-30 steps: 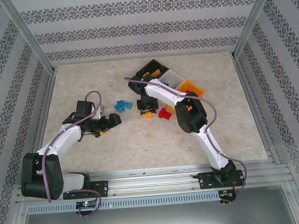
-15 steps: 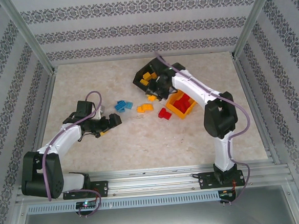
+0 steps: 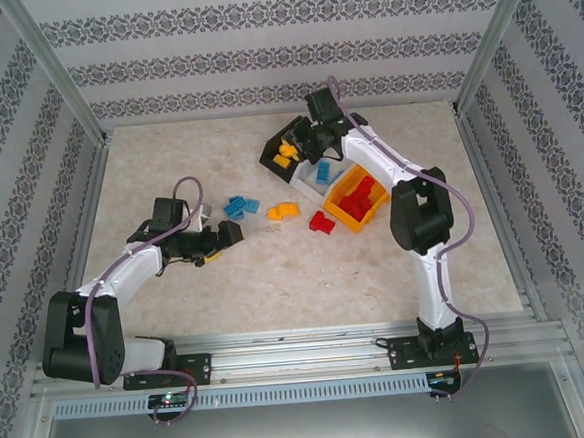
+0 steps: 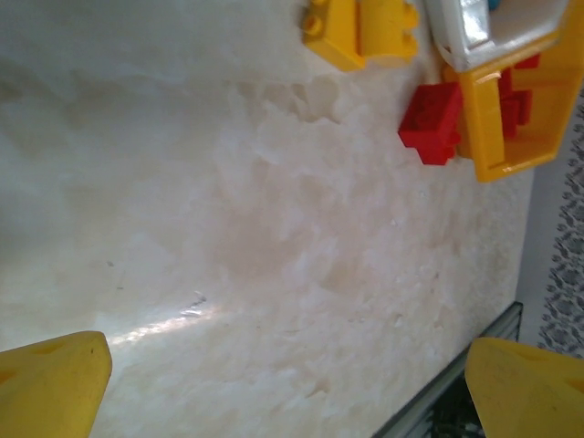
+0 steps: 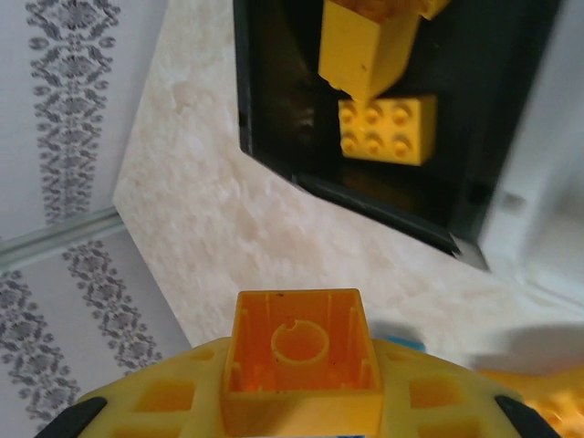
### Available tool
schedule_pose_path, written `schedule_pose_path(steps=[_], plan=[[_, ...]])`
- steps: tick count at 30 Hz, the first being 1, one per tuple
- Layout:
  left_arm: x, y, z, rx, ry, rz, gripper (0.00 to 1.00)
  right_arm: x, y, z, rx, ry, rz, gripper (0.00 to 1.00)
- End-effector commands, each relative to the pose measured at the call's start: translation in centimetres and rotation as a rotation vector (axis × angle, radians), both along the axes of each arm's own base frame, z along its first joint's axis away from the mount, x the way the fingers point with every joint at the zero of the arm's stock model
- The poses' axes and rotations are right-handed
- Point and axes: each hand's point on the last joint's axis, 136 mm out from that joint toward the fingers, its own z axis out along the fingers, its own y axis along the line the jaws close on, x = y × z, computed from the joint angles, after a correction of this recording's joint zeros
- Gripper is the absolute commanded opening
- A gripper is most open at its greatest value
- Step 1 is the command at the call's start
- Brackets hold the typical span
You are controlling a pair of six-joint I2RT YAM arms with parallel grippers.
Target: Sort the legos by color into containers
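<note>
Because the right pincer (image 5: 297,397) is clamped on a yellow brick (image 5: 297,351), hollow side toward the wrist camera, the step in hand looks like the drop into the black bin (image 5: 274,109). In that view the bin opens at twelve o'clock from the brick. Three yellow bricks (image 5: 385,130) lie inside it, and its near wall runs between brick and opening, over the table (image 5: 201,219).

Whether the brick hangs over the opening I cannot tell. I judge the sound way is to carry it toward twelve o'clock until it is well past that wall, lower it a little, then part the pads. Letting go early could bounce it off the rim. The white bin (image 5: 547,182) sits just beside the black one at three o'clock, and drift that way would spoil the sort.

The left pincer (image 4: 292,392) stands wide and empty above bare table. Toward one o'clock in its wrist view lie a loose yellow brick (image 4: 360,32) and a red brick (image 4: 433,123) just beside the orange bin (image 4: 481,137). Blue bricks (image 3: 239,206) lie near it, at one o'clock in the overhead view.
</note>
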Motion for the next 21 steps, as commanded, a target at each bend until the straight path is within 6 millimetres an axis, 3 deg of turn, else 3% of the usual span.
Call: schedule_pose_path(steps=[1,10,16,21], plan=[[0.4,-1.7,1.4,-0.092,-0.066,-0.048,1.0,2.4,-0.4,0.2,0.036,0.0,-0.043,0.29],[0.2,-1.9,1.3,-0.083,-0.075,-0.062,1.0,6.4,-1.7,-2.3,0.027,0.017,-0.109,0.32],[0.1,-2.0,1.1,-0.08,-0.065,-0.068,1.0,7.6,-2.6,-2.7,0.015,0.004,-0.127,0.57],[0.1,-2.0,0.9,-0.082,-0.059,-0.065,1.0,6.8,-3.3,-1.3,-0.021,-0.023,-0.098,0.63]])
